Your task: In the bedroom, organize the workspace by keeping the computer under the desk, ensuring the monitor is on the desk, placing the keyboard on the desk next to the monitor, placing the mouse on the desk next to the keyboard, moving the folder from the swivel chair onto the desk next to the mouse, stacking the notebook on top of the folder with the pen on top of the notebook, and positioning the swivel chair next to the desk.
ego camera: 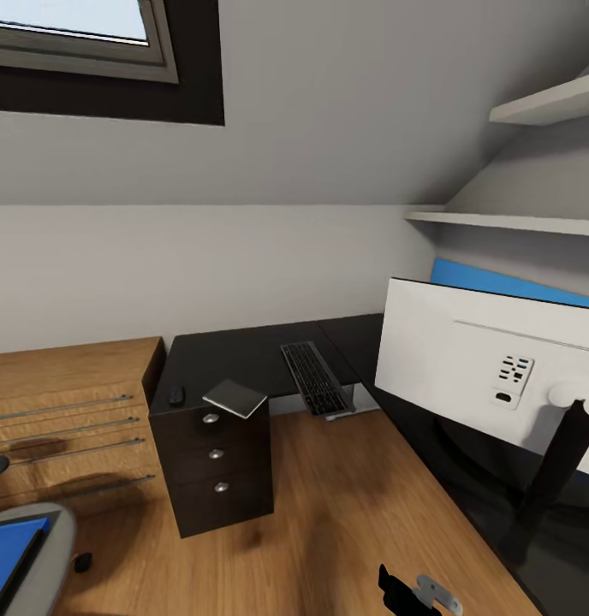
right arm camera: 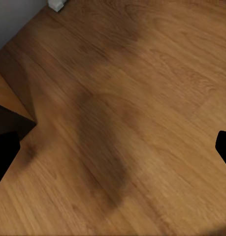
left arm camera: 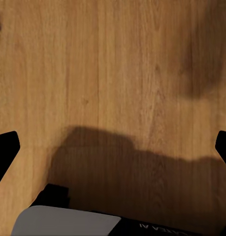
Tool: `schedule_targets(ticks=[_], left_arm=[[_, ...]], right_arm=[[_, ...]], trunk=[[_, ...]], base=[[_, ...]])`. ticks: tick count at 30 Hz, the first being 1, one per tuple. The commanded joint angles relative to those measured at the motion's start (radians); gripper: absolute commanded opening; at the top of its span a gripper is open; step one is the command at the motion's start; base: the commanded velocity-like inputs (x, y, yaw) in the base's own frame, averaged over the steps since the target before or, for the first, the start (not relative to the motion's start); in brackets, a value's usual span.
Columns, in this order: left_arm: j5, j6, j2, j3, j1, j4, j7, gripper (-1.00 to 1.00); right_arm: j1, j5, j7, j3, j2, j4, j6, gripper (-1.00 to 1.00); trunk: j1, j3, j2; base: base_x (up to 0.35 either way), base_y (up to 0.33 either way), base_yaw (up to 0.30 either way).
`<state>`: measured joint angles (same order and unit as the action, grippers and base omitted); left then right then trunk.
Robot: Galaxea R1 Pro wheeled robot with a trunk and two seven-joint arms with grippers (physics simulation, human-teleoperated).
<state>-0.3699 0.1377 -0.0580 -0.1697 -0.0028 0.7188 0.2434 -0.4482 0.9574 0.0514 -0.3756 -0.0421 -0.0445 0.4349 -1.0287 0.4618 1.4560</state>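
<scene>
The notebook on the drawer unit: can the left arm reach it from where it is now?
Probably not yet. The notebook lies on the near corner of the desk, overhanging its edge, while the left end effector hangs open over bare wood floor. Open floor lies between, so driving closer seems needed.

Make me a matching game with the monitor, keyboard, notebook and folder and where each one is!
Things:
1. monitor
2. keyboard
3. notebook
4. folder

Places:
A. on the swivel chair seat
B. on the desk corner above the drawers, sticking out over the edge
C. standing on the desk's right wing, white back to the camera
D. lying on the desk, near end past the edge

Pairs: 1-C, 2-D, 3-B, 4-A
</scene>
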Motion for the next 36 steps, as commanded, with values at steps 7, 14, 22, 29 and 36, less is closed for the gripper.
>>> schedule_targets(ticks=[7,14,22,29,36], left_arm=[[-0.009,0.005,0.000,-0.005,0.000,0.000,0.008,1.00],[-0.008,0.006,-0.001,-0.005,0.000,-0.014,0.008,1.00],[-0.008,0.006,-0.002,-0.005,0.000,-0.020,0.008,1.00],[-0.008,0.007,-0.002,-0.005,0.000,-0.021,0.007,1.00],[-0.008,0.008,-0.002,-0.005,0.000,-0.021,0.007,1.00]], right_arm=[[-0.001,0.010,0.005,-0.005,-0.001,0.002,0.003,1.00],[-0.001,0.009,0.003,-0.006,-0.004,0.002,0.002,1.00],[0.000,0.008,0.002,-0.006,-0.010,0.002,0.002,1.00],[-0.001,0.008,0.002,-0.005,-0.010,0.002,0.002,1.00],[-0.001,0.008,0.002,-0.005,-0.010,0.002,0.002,1.00]], trunk=[[0.027,-0.021,-0.049],[0.054,-0.043,-0.098],[0.084,-0.068,-0.154],[0.111,-0.090,-0.203],[0.138,-0.112,-0.252]], base=[[0.000,0.000,0.000],[0.000,0.000,0.000],[0.000,0.000,0.000],[0.000,0.000,0.000],[0.000,0.000,0.000]])
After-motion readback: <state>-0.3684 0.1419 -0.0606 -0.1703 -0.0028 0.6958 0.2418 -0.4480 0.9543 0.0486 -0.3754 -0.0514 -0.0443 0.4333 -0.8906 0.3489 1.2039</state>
